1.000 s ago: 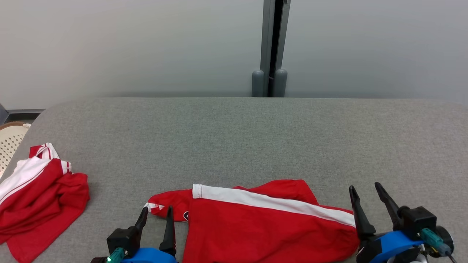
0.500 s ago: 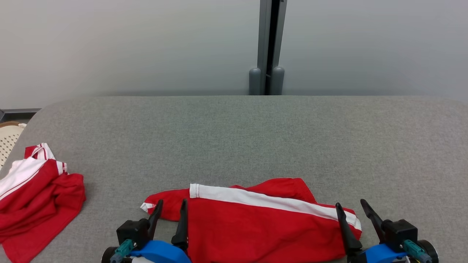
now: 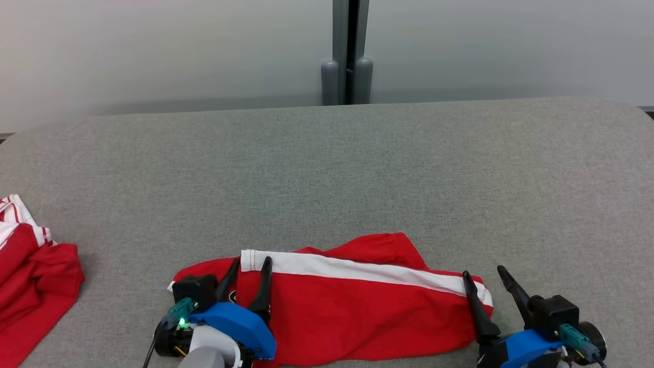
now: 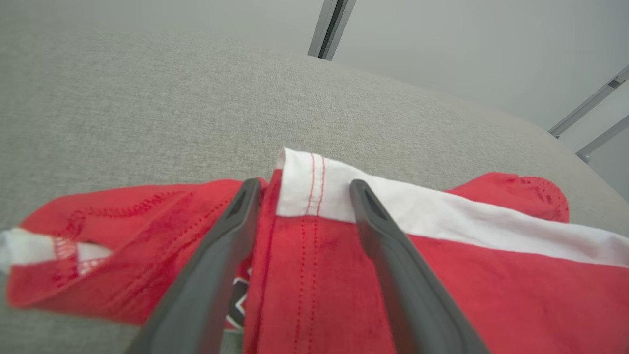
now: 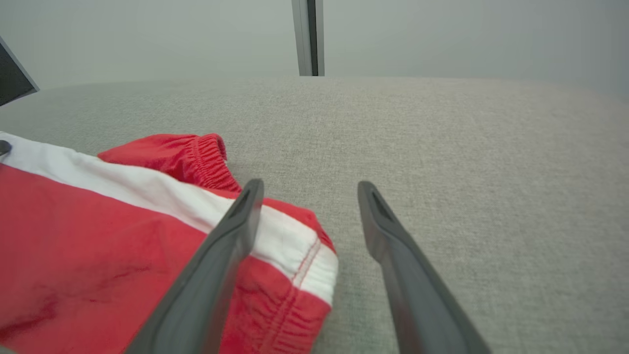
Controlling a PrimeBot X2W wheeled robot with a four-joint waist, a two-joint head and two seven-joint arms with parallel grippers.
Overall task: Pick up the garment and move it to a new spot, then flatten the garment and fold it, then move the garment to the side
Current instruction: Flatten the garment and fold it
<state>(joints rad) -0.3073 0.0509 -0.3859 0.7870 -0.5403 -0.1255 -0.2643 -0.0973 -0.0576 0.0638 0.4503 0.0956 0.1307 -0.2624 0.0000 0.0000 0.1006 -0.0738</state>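
the red garment [image 3: 352, 301] with a white stripe lies spread along the near edge of the grey table [image 3: 357, 168], with the left gripper [image 3: 251, 261] jaws apart over its left end and the right gripper [image 3: 483, 271] jaws apart straddling its right end, neither clamping cloth.

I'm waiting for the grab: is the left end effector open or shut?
Open. The left end effector has its fingers spread apart over the red shorts, with the white hem showing between them.
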